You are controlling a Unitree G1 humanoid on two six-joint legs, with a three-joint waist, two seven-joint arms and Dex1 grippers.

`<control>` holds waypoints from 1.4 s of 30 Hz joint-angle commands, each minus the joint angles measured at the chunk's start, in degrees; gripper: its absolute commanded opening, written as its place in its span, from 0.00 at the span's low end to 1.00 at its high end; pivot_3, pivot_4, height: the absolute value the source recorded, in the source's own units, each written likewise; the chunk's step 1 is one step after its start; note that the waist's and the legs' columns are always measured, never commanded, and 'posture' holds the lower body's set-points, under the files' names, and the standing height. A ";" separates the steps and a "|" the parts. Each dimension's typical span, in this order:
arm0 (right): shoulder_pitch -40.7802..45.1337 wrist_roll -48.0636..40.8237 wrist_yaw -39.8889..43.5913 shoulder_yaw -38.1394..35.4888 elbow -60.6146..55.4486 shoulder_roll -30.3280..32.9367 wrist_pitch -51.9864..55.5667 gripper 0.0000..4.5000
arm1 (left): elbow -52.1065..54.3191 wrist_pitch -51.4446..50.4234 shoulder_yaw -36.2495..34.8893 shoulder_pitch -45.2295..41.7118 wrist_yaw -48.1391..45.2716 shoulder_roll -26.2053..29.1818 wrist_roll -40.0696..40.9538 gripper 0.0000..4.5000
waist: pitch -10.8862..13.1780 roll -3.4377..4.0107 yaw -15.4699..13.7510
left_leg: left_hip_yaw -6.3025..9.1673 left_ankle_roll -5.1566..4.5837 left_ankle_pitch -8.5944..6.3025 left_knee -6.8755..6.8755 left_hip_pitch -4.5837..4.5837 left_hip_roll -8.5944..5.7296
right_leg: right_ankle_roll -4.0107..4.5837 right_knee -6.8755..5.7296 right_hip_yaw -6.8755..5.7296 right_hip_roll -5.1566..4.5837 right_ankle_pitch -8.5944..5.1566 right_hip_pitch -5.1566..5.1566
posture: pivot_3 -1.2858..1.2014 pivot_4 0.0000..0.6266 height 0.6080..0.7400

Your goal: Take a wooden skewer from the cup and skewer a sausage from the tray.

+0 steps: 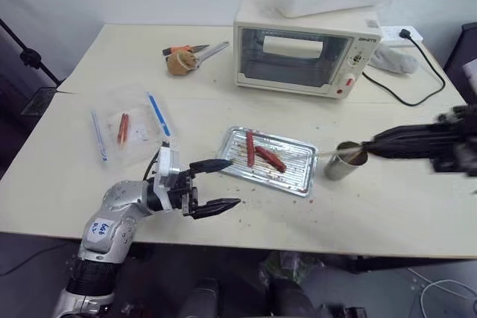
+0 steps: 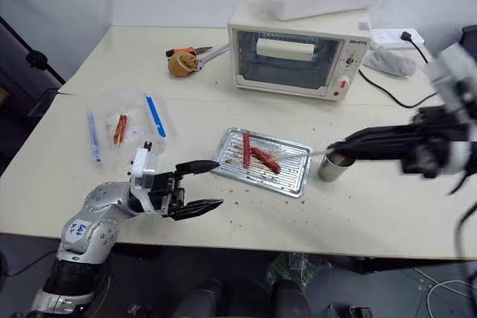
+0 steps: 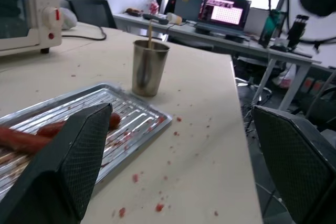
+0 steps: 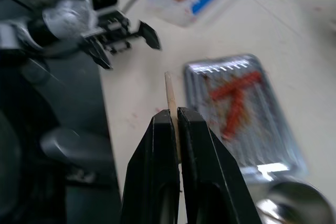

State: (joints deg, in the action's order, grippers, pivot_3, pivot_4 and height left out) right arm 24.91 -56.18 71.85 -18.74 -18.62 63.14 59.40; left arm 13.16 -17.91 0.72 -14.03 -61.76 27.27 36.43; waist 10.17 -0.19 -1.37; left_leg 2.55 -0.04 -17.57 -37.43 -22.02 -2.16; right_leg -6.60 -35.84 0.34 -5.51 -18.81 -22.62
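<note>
The silvery tray (image 1: pixel 297 173) lies at mid-table with two sausages on it. The darker, curved sausage (image 1: pixel 270 159) rests beside a straighter, paler one (image 1: pixel 250 145). To the tray's right stands the steel cup (image 1: pixel 343 163), and the left wrist view shows a stick (image 3: pixel 149 32) standing in it. My right gripper (image 4: pixel 176 113) is shut on a wooden skewer (image 4: pixel 169 90), held level just above the cup with its point toward the tray. My left gripper (image 1: pixel 234 182) hovers open at the tray's near left corner, holding nothing.
A toaster oven (image 1: pixel 298 53) with a white container on top stands at the back, its black cable (image 1: pixel 406 94) trailing right. A clear plastic container (image 1: pixel 134 126) with blue sticks and thin orange sausages lies to the left. Scissors (image 1: pixel 195 51) lie just left of the oven.
</note>
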 commanded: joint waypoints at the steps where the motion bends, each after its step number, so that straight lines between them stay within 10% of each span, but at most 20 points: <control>1: 0.64 -2.31 -5.43 3.01 -4.21 -4.66 0.16 0.01 | 4.63 -3.30 0.06 -1.09 1.22 -0.54 3.78 1.00 | 0.01 0.04 -0.08 | 0.01 0.01 0.01 -0.10 -0.14 -0.02 | -0.01 -0.06 -0.01 0.00 0.00 -0.12 | 0.52 0.24 1.00; 16: 5.31 -4.13 -13.23 10.42 -4.88 -17.45 -0.76 0.01 | 5.68 -10.20 1.10 -4.63 2.00 -1.87 7.33 1.00 | 0.02 0.02 0.01 | 0.09 -0.03 -0.02 -0.46 -0.26 -0.05 | -0.06 -0.13 -0.04 0.01 0.03 -0.08 | 0.52 0.24 1.00; 32: 5.07 -6.35 -17.29 10.84 -5.94 -19.75 -0.48 0.00 | 5.03 -10.17 -0.48 -4.08 4.06 -4.03 7.83 0.04 | 0.02 0.02 0.03 | 0.09 -0.03 -0.02 -0.47 -0.26 -0.05 | -0.06 -0.12 -0.04 0.01 0.03 -0.09 | 0.52 0.24 1.00; 39: 3.62 -5.96 -22.44 9.31 -6.75 -19.11 -0.63 0.00 | 5.19 -9.65 -2.16 -2.73 5.72 -3.99 7.00 0.01 | 0.02 0.02 0.03 | 0.09 -0.04 -0.02 -0.47 -0.26 -0.04 | -0.06 -0.12 -0.04 0.01 0.03 -0.08 | 0.52 0.24 1.00; 42: 0.31 -2.64 -20.61 7.07 -7.53 -16.80 -4.86 0.17 | 4.57 -8.66 -6.32 -0.35 6.12 -1.42 6.69 0.00 | 0.02 0.02 0.03 | 0.09 -0.04 -0.02 -0.46 -0.26 -0.04 | -0.06 -0.11 -0.03 0.01 0.03 -0.09 | 0.52 0.24 1.00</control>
State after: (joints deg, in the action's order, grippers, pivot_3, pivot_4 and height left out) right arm 27.01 -60.55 50.44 -8.01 -24.68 44.05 57.17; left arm 17.33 -28.26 -0.90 -15.67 -56.42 23.89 42.91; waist 10.19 -0.17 -1.33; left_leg 2.65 -0.08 -17.59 -37.90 -22.28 -2.20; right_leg -6.66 -35.95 0.30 -5.50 -18.78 -22.71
